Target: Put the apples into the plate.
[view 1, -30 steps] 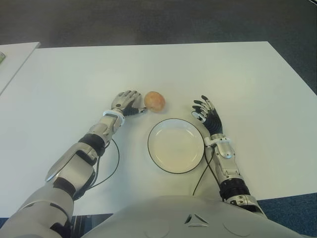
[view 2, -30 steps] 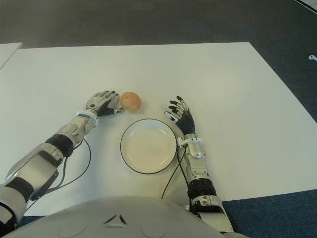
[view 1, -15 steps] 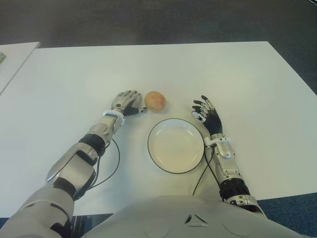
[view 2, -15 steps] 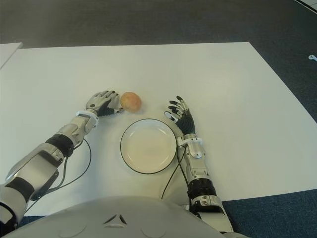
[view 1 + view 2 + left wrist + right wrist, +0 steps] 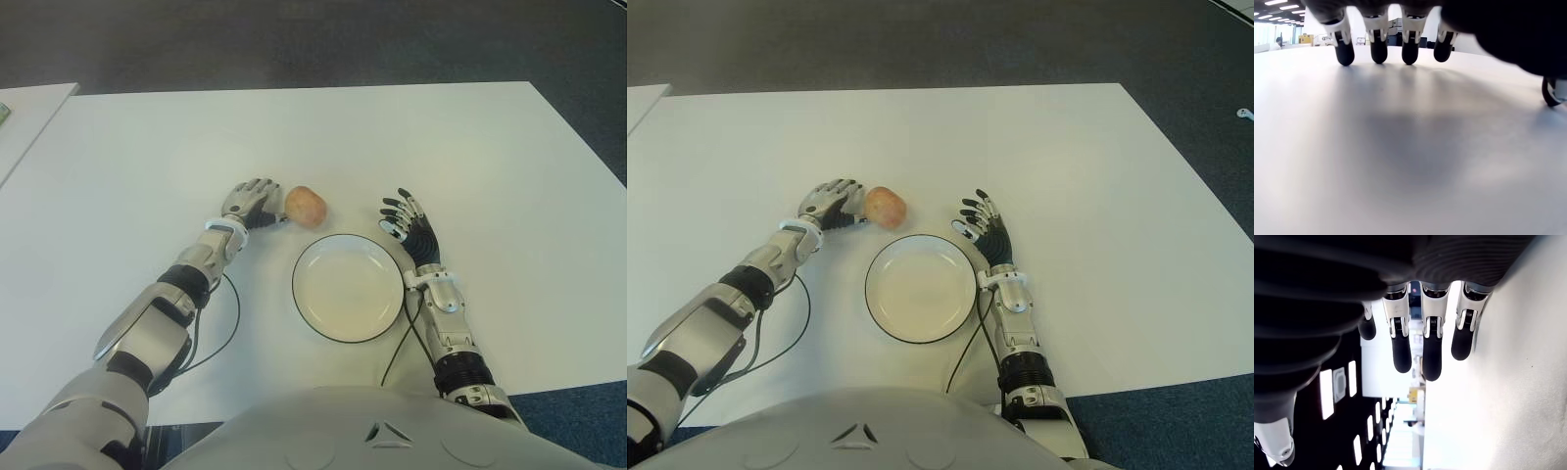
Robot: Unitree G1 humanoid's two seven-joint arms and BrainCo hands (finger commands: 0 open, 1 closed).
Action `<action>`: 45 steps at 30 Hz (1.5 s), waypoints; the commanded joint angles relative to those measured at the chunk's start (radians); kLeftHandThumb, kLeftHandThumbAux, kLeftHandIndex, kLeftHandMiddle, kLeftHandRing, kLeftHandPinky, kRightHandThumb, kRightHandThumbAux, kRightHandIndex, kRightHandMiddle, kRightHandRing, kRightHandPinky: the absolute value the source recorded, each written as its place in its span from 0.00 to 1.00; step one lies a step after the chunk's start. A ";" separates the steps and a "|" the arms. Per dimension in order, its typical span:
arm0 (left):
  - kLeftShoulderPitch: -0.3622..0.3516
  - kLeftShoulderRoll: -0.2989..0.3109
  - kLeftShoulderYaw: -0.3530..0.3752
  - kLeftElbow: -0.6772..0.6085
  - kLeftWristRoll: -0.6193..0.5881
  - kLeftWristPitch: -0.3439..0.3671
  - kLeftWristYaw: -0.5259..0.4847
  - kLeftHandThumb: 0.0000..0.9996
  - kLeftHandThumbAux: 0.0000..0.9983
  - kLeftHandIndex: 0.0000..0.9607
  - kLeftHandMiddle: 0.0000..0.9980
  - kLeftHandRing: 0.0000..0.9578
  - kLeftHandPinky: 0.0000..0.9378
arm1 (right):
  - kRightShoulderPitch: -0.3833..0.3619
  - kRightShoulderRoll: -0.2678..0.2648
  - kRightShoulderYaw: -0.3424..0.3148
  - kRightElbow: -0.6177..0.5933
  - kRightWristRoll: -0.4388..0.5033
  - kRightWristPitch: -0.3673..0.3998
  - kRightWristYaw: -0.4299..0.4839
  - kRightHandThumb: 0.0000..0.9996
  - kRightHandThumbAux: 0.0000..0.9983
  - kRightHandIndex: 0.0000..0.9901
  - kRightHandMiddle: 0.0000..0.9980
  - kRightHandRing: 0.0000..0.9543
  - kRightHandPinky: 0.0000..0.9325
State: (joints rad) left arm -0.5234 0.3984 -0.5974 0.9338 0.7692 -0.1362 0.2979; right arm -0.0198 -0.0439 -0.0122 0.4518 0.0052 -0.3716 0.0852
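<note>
One apple (image 5: 306,206) sits on the table (image 5: 470,147) just off the left hand's (image 5: 250,203) fingertips, not gripped; that hand's fingers arch downward, holding nothing; plate (image 5: 348,288) lies between both hands; right hand (image 5: 409,227) held on edge, fingers slightly curled, empty.

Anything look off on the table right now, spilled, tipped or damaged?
Nothing stands out. The apple sits whole on the white table, just beyond the plate, which lies flat with nothing in it. The left robot hand is beside the apple, fingers relaxed, holding nothing. The right robot hand shows open, right of the plate.
</note>
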 commanded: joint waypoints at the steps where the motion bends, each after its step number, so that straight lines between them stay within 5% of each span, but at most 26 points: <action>1: 0.022 -0.009 -0.002 0.010 -0.002 -0.006 -0.031 0.24 0.19 0.00 0.00 0.00 0.00 | 0.072 0.006 0.007 0.070 -0.008 0.077 -0.004 0.13 0.61 0.07 0.26 0.30 0.29; 13: 0.008 0.044 0.043 -0.010 -0.032 -0.061 -0.030 0.24 0.21 0.00 0.00 0.00 0.00 | 0.088 0.011 0.012 0.051 -0.008 0.081 -0.006 0.13 0.61 0.06 0.25 0.29 0.25; 26: 0.145 0.333 0.151 -0.390 0.014 -0.117 -0.114 0.24 0.21 0.00 0.00 0.00 0.00 | 0.072 0.001 0.002 0.084 0.012 0.084 0.016 0.14 0.62 0.05 0.24 0.25 0.19; 33: 0.189 0.423 0.179 -0.494 0.047 -0.115 -0.151 0.26 0.21 0.00 0.00 0.00 0.00 | 0.047 -0.009 -0.007 0.138 0.021 0.055 0.041 0.13 0.64 0.05 0.22 0.24 0.20; 45: 0.220 0.461 0.242 -0.553 0.031 -0.109 -0.204 0.27 0.22 0.00 0.00 0.00 0.00 | 0.016 -0.017 -0.015 0.202 0.020 0.018 0.054 0.12 0.64 0.06 0.22 0.24 0.22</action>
State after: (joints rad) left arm -0.3255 0.8521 -0.3682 0.4023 0.8054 -0.2472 0.1268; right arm -0.0750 -0.0632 -0.0251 0.5414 0.0277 -0.4128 0.1380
